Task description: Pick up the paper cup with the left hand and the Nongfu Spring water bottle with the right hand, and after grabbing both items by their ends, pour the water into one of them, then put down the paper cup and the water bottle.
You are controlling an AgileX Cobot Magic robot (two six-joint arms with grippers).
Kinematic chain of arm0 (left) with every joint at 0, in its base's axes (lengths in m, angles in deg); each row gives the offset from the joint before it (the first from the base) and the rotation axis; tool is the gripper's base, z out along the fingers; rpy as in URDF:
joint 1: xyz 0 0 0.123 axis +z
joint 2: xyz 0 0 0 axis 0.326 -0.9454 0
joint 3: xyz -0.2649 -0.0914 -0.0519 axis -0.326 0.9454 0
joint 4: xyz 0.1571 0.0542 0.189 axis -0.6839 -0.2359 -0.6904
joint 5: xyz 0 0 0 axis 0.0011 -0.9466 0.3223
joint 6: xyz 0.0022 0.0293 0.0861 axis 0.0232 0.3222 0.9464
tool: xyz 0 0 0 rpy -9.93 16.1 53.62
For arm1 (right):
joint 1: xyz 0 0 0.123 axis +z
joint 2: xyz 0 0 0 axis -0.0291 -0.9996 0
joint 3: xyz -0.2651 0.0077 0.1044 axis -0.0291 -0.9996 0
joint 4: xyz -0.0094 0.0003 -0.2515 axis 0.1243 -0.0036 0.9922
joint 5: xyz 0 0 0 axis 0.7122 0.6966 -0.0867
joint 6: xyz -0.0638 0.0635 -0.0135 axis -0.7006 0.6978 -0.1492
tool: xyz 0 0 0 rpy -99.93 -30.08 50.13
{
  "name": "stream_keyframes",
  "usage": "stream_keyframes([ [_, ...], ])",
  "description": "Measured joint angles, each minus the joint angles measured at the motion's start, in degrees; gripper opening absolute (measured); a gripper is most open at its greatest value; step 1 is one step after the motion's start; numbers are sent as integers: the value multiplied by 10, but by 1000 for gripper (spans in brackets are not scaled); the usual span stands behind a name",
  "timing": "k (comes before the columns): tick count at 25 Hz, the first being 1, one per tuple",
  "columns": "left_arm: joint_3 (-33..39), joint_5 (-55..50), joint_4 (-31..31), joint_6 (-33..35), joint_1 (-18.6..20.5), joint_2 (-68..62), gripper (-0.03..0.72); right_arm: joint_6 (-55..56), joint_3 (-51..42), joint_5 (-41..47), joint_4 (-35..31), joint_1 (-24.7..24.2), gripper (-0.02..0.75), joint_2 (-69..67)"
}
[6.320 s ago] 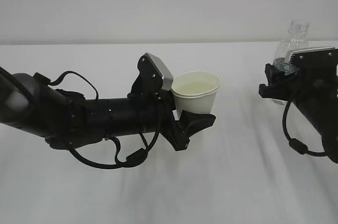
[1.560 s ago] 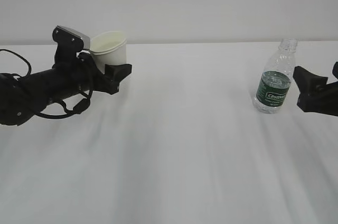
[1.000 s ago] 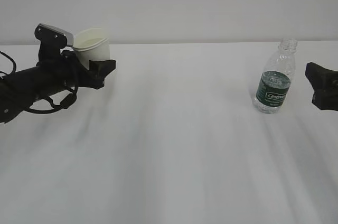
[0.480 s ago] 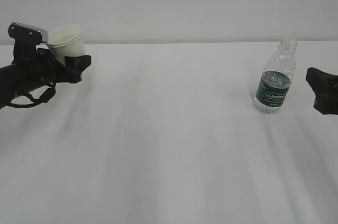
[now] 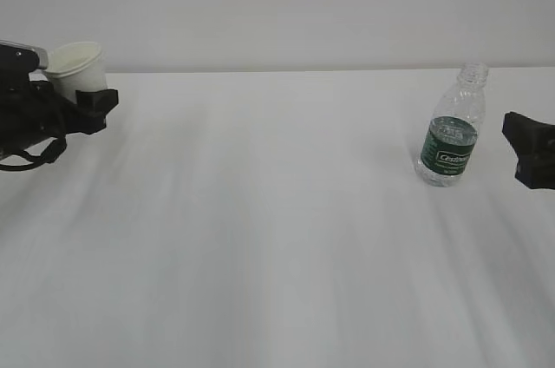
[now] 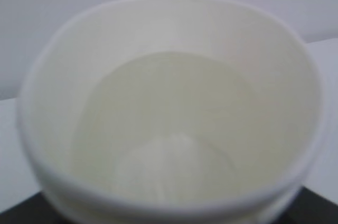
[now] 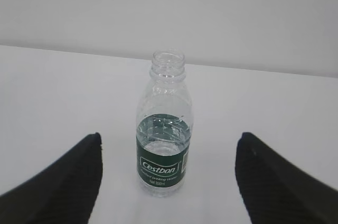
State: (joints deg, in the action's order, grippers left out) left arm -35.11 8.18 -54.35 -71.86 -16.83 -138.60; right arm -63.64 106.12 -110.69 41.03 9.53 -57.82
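My left gripper [image 5: 82, 99] pinches the paper cup [image 5: 76, 66] by its lower body, jaws pressed against its sides, holding it upright at the far left edge of the worktop [image 5: 277, 238]. Looking down into the cup, I see the water [image 6: 158, 129] lying in the bottom, pale against the cream inside. My right gripper [image 7: 168, 182] has its jaws spread wide with nothing between them, raised over the worktop's right edge. Ahead of it, apart from both fingers, the Cestbon water bottle [image 7: 162, 150] stands upright on the worktop near the right edge, uncapped, its green label facing me.
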Motion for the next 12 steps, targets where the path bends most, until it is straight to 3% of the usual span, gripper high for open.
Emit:
stream_keyframes([
  [12,0,21,68,44,7,-58,449,0,0,5,0,0,588,0],
])
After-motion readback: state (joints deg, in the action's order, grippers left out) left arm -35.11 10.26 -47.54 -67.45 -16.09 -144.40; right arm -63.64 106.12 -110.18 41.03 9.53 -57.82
